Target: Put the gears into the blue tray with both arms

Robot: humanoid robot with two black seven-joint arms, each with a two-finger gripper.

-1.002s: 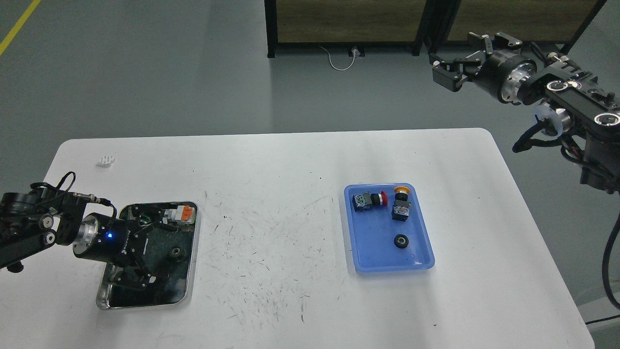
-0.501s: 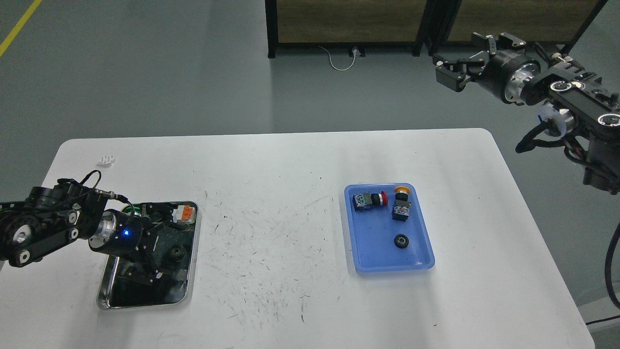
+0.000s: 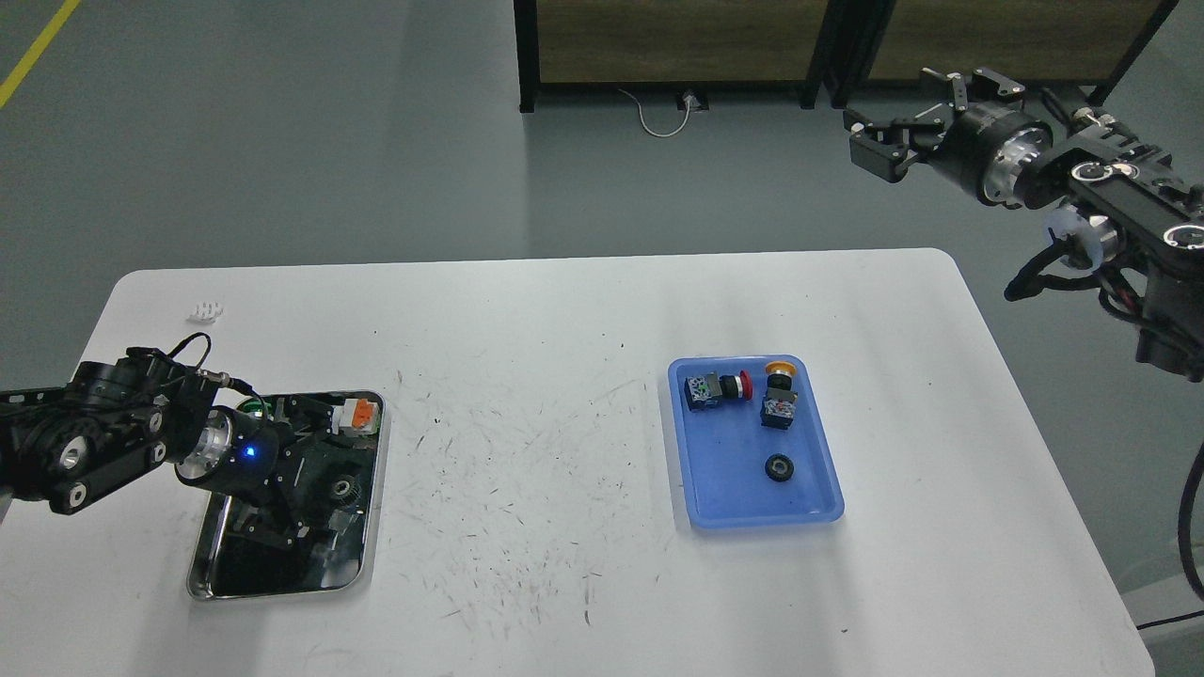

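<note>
At far left, over the white worktop [image 3: 527, 376]: left arm [image 3: 85, 447] reaching in from the edge, blue light lit behind its silver wrist ring, left hand [image 3: 306, 489] lowered into the steel tray [image 3: 202, 574]. Black fingers spread either side of one gear [image 3: 344, 488], a small black toothed wheel lying on the tray's dark bottom; whether they touch or clamp it cannot be told against the dark surface. In the same tray's far corner, an orange-and-white part [image 3: 359, 414], with a green-capped item [image 3: 252, 407] just showing behind the wrist. Beyond the tray, near the worktop's far left corner, a small white piece [image 3: 206, 309] lying alone. Across the middle, only scuffs and dark scratch marks on the bare surface. Right of centre, the blue tray [image 3: 715, 498] set slightly askew, holding three things: a red-capped push-button switch [image 3: 717, 387] on its side at the far left, a yellow-capped push-button switch [image 3: 780, 395] just beside it at the far right, and the second gear [image 3: 778, 467] lying flat nearer the front, apart from both switches. At upper right, well away from the worktop and above the grey floor, the right arm [image 3: 1119, 202] raised, its right hand [image 3: 884, 141] pointing left with fingers spread apart, released and empty.
</note>
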